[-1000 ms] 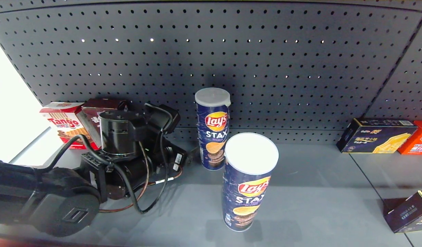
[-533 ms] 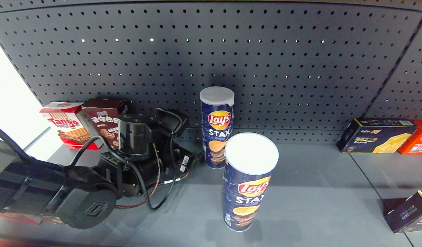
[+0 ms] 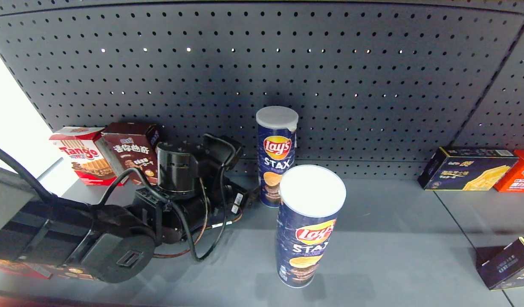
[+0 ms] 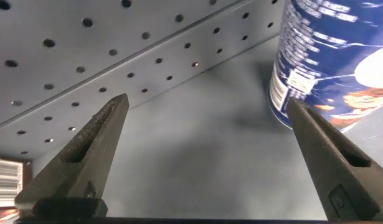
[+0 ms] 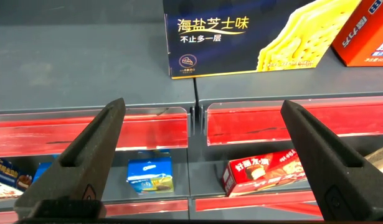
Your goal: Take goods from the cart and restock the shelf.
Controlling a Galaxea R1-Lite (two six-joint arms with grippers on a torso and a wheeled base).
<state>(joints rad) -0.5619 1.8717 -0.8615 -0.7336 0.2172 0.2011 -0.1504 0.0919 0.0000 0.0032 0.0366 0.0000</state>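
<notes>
Two tall blue chip cans stand upright on the grey shelf [image 3: 394,238]. The back can [image 3: 276,157] is close to the pegboard [image 3: 330,76]; the front can [image 3: 308,226] is nearer me. My left arm lies low on the shelf, left of the back can. Its left gripper [image 4: 205,102] is open, nothing between the fingers, and the back can [image 4: 328,56] stands just beyond one fingertip, off to that side. My right gripper [image 5: 203,104] is open and empty, facing lower shelves with boxed goods.
A red-and-white wafer box [image 3: 80,155] and a brown box [image 3: 131,151] stand at the back left behind the arm. A dark blue cracker box [image 3: 466,174], an orange box [image 3: 519,172] and another dark box [image 3: 507,262] occupy the right. Bare shelf lies right of the cans.
My left arm has slid to the right along the shelf, and the back can has shifted right with it. The brown box behind the arm has come further into sight. The front can stayed put.
</notes>
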